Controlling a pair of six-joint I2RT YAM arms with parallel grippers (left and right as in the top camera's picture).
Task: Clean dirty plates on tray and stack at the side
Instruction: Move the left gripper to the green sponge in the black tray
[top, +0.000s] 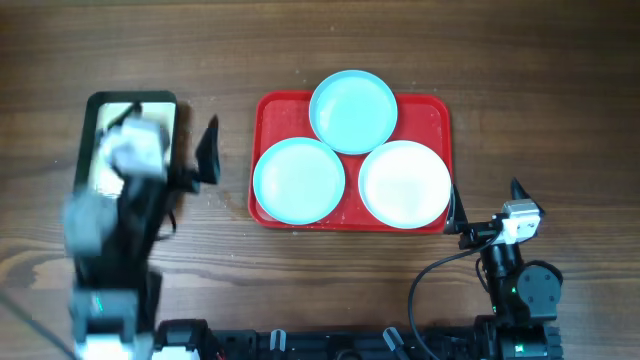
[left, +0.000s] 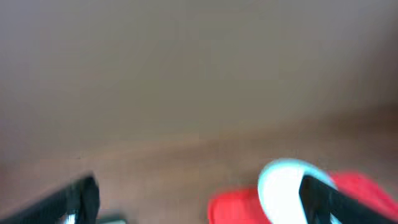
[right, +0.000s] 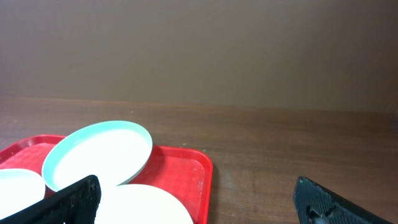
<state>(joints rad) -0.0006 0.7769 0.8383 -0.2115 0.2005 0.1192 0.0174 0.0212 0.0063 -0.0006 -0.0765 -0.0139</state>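
Observation:
The red tray (top: 435, 115) lies mid-table and holds three plates. One pale blue plate (top: 352, 110) is at the back, another pale blue plate (top: 298, 180) at the front left, and the white plate (top: 404, 185) at the front right. My left gripper (top: 180, 135) is open and empty, blurred, left of the tray. Its wrist view shows the tray (left: 233, 208) and a pale blue plate (left: 283, 190) beyond the open jaws (left: 199, 205). My right gripper (top: 487, 205) is open and empty by the tray's front right corner. Its wrist view shows the open jaws (right: 199, 202), the white plate (right: 140, 208), the back blue plate (right: 99, 152) and the tray (right: 180, 168).
A smaller dark-rimmed cream tray (top: 95, 120) sits at the far left, partly under my left arm. Bare wooden table surrounds the red tray. Cables run along the front edge near the right arm's base (top: 520, 300).

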